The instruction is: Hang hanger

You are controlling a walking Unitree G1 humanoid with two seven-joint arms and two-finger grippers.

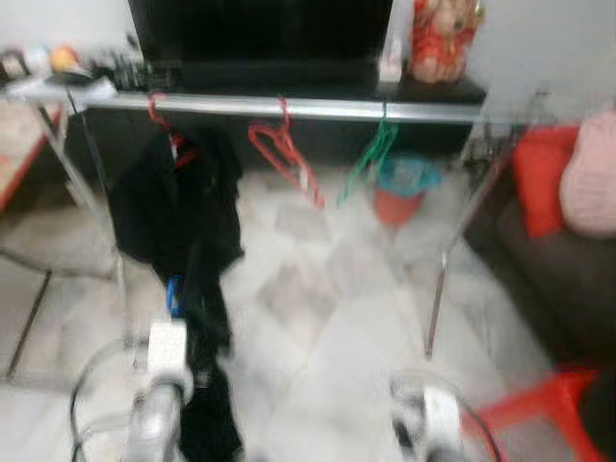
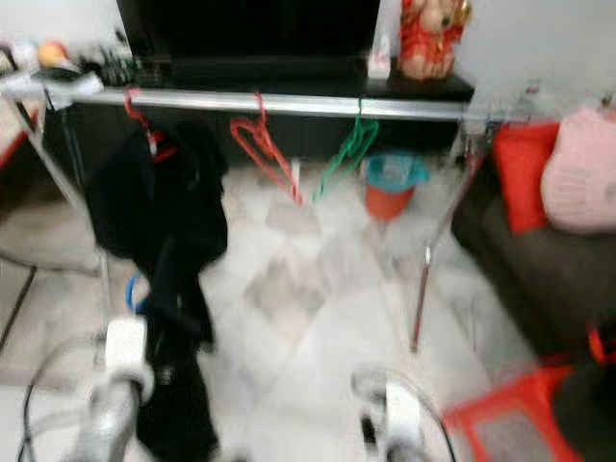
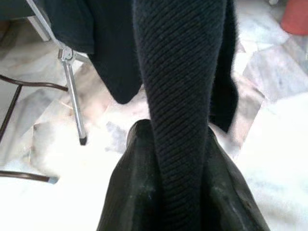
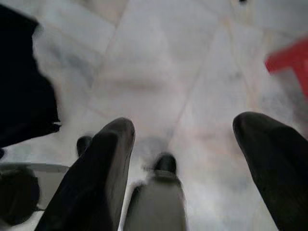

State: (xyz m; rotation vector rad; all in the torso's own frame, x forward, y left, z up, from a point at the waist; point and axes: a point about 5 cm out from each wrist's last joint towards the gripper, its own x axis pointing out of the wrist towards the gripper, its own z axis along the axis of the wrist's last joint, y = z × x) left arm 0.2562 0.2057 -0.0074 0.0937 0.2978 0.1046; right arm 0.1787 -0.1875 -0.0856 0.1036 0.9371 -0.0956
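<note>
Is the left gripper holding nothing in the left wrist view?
No: the left gripper has its two black fingers closed on a strip of dark ribbed knit garment running between them.

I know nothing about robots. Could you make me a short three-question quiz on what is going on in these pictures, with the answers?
1. True or false: the left hand is shut on the black knitted garment.
2. How many hangers are on the silver rail? A) one B) three C) five
3. Fill in: the right hand is ____ over the pale floor.

Key:
1. True.
2. B: a red hanger carrying the garment, a bare red hanger and a green hanger.
3. Open, holding nothing.
</note>
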